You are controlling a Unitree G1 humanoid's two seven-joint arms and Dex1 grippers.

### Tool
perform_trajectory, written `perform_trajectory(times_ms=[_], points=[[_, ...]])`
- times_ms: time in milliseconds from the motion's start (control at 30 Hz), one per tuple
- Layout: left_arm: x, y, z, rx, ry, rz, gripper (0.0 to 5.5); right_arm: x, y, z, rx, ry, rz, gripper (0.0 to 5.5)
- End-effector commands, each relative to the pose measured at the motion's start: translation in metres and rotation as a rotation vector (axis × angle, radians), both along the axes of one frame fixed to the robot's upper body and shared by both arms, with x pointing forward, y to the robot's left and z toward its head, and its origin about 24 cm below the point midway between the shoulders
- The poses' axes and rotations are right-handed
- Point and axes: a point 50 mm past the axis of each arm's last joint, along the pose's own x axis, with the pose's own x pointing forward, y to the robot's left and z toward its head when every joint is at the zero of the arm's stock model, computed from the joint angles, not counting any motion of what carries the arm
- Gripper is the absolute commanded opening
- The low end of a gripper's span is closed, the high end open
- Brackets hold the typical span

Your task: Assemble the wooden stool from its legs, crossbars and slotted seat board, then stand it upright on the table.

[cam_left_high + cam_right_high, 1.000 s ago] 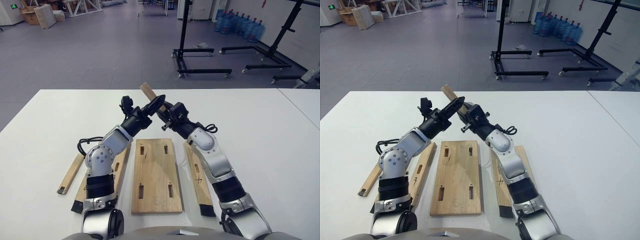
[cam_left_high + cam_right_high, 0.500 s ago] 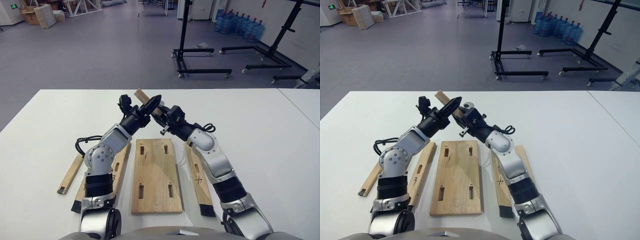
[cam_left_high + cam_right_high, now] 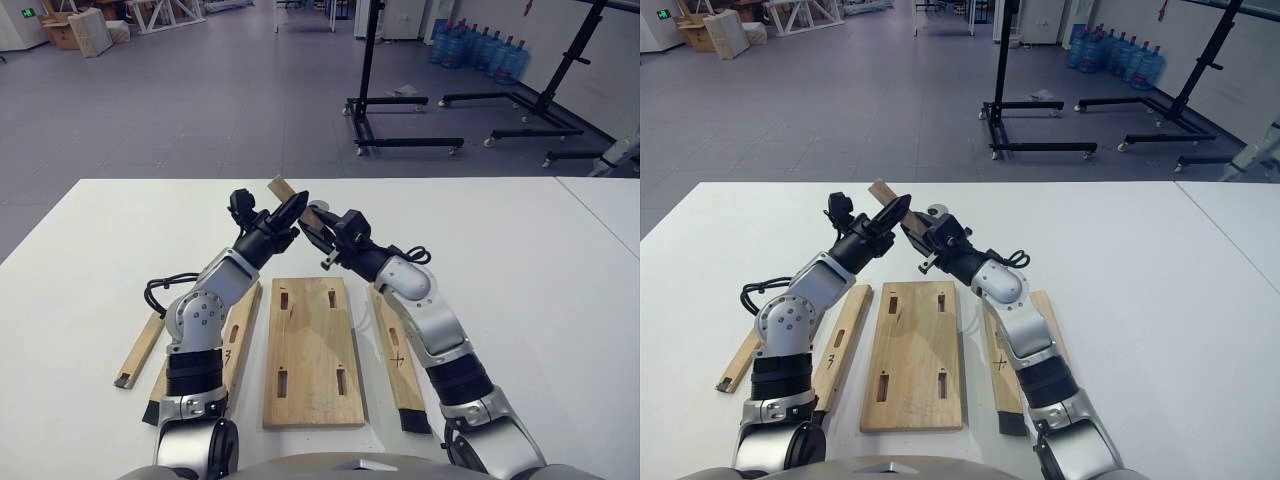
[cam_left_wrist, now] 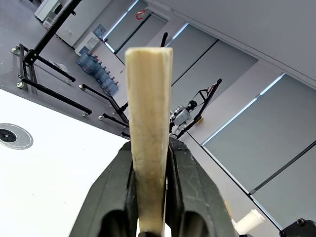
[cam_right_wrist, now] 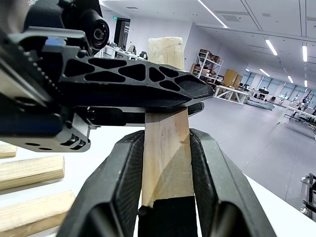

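Right, one wooden bar (image 3: pixel 281 188) is up in the air, tilted, above the far middle of the table (image 3: pixel 520 260). Both arms have it: the left gripper (image 3: pixel 295 205) is clamped tight on the upper part and the right gripper (image 3: pixel 306 222) is closed on the lower part, just beside the left. The slotted seat board (image 3: pixel 311 350) lies flat, near centre. Left of it sits a long plank (image 3: pixel 240 335), with a short stick (image 3: pixel 140 347) further left. A second plank (image 3: pixel 392 350) lies right of the board, under the right arm.

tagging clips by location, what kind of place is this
Probably a big lab or workshop hall: an open grey floor with black wheeled stands, water bottles stacked by the far wall, and a white table as workbench.
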Motion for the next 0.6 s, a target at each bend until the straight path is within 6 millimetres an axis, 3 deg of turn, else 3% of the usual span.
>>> perform_trajectory(times_ms=[33,267,300,433,600], points=[[0.0,-0.003,0.001,0.003,-0.011,-0.018,0.47,0.002,-0.004,-0.001,-0.009,0.015,-0.019,1.28],[0.001,-0.002,0.0,0.004,-0.016,-0.004,0.42,0.005,-0.007,-0.003,-0.014,0.042,-0.029,1.28],[0.001,-0.001,0.0,0.005,-0.017,0.003,0.42,0.005,-0.008,-0.004,-0.016,0.052,-0.029,1.67],[0.007,0.007,-0.002,0.057,-0.014,0.074,0.38,0.005,-0.013,-0.006,-0.011,0.086,-0.046,2.33],[0.004,0.032,0.015,0.148,-0.125,0.239,0.38,0.002,-0.032,-0.004,0.0,0.109,-0.111,3.11]])
